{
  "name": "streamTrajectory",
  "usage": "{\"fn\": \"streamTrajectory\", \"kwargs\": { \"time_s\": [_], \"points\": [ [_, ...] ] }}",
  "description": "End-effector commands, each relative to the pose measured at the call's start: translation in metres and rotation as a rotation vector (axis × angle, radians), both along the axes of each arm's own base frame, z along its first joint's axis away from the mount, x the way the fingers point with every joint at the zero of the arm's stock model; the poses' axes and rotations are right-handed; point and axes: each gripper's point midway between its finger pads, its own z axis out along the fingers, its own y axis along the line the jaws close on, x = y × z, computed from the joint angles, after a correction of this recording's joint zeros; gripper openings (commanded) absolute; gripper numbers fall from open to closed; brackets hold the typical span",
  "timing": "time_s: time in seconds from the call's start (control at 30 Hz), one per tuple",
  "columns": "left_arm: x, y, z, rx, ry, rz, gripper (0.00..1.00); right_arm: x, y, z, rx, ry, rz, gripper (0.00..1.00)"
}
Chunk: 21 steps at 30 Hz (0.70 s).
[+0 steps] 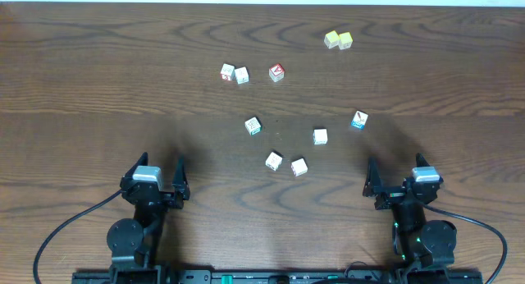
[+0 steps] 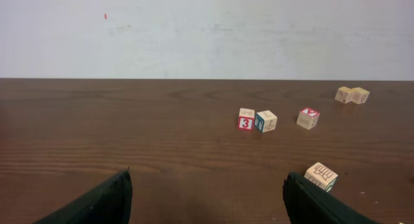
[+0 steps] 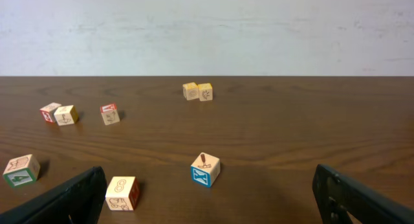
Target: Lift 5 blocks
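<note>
— Dark wooden table (image 1: pixel 82 71) fills the overhead view, and the wrist views show a pale wall (image 2: pixel 207 30) behind it. Has anything gone up?

— Nothing that I can see. Both the left gripper (image 1: pixel 160 162) and the right gripper (image 1: pixel 395 164) sit raised at the near edge. Their jaws are spread wide, with nothing between them.

— And the blocks?

— All flat on the wood. Five lie scattered mid-table, apart from either gripper. There's a teal-edged block (image 1: pixel 253 125), a blue-faced block (image 1: pixel 359 120) and a plain white block (image 1: pixel 320 136) between those two. Closest to the arms are a dark-marked block (image 1: pixel 273 161) and its neighbour block (image 1: pixel 299 167), just beside each other.

— What's farther back?

— A touching white pair (image 1: pixel 227 71), a red-faced cube (image 1: pixel 276 72) near it, and two yellow cubes (image 1: pixel 331 39) side by side at the far end.

— So the count?

— I'd judge none of ten lifted. Every pick is still to come.
</note>
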Motion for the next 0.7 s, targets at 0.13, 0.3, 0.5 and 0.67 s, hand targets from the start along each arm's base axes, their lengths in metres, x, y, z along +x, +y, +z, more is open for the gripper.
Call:
{"fn": "streamTrajectory", "kwargs": {
  "time_s": [0.13,0.3,0.5,0.67],
  "points": [
    [-0.002,-0.001,-0.014,0.003,0.049,-0.009,0.75,0.000,-0.004,-0.001,-0.015,-0.003,-0.018,0.99],
    [-0.002,-0.001,-0.014,0.003,0.049,-0.009,0.75,0.000,-0.004,-0.001,-0.015,-0.003,-0.018,0.99],
    [-0.006,-0.024,-0.011,-0.102,0.056,-0.132,0.75,0.000,-0.004,-0.001,-0.015,-0.003,-0.018,0.99],
    [-0.036,-0.086,0.017,-0.408,0.087,-0.526,0.75,0.000,-0.004,-0.001,-0.015,-0.003,-0.018,0.99]
  ]
}}
